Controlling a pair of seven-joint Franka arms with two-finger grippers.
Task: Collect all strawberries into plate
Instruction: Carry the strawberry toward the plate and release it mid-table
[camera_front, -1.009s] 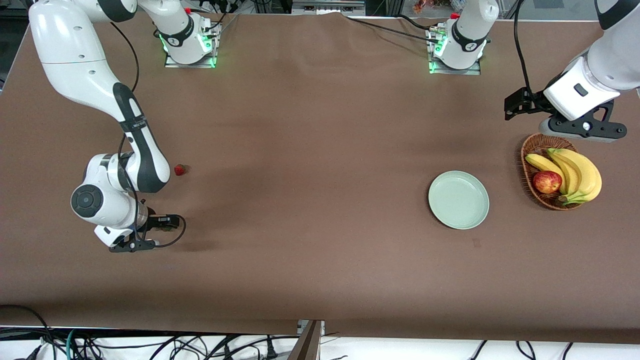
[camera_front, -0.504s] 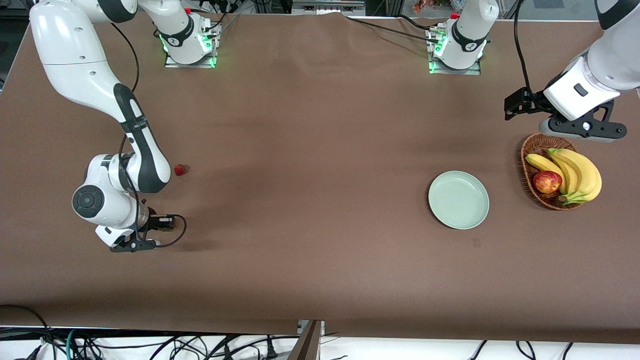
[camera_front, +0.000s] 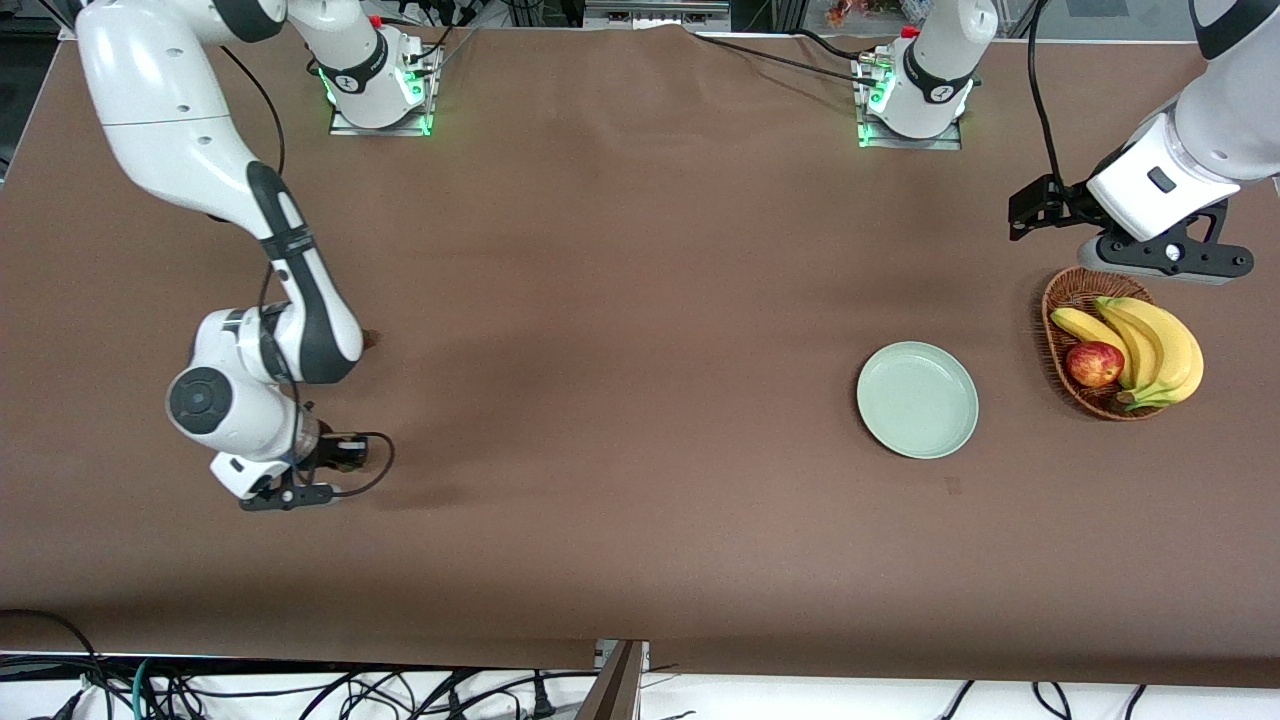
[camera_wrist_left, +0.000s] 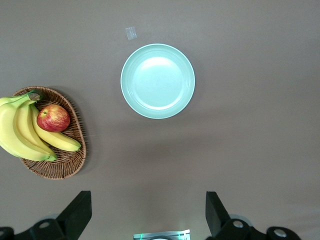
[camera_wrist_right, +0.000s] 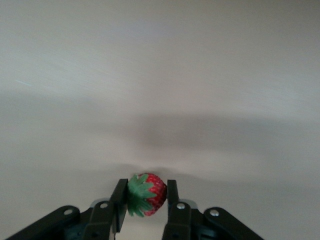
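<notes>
Since a second ago the right arm has shifted slightly toward the table's middle, now hiding the small red strawberry that lay beside its elbow, and its tool has closed. From the front camera, the right tool (camera_front: 290, 490) sits low at the right arm's end of the brown cloth-covered surface (camera_front: 620, 300), its fingertips hidden under the wrist; the left tool (camera_front: 1165, 262) waits above the edge of the brown oval wicker basket (camera_front: 1060, 300) holding yellow bananas (camera_front: 1150, 345) and a red apple (camera_front: 1094, 363). The round pale mint-green plate (camera_front: 917, 399) lies bare beside the basket, toward the table's middle. From the left wrist camera, the left tool's black fingers (camera_wrist_left: 75, 217) stand wide apart, gripping nothing, with plate (camera_wrist_left: 157, 81), basket (camera_wrist_left: 70, 160), bananas (camera_wrist_left: 20, 135) and apple (camera_wrist_left: 53, 117) below. From the right wrist camera, the right tool (camera_wrist_right: 146, 200) is clamped on a tiny red strawberry with a green leafy top (camera_wrist_right: 147, 194), pinched between its two fingers.
</notes>
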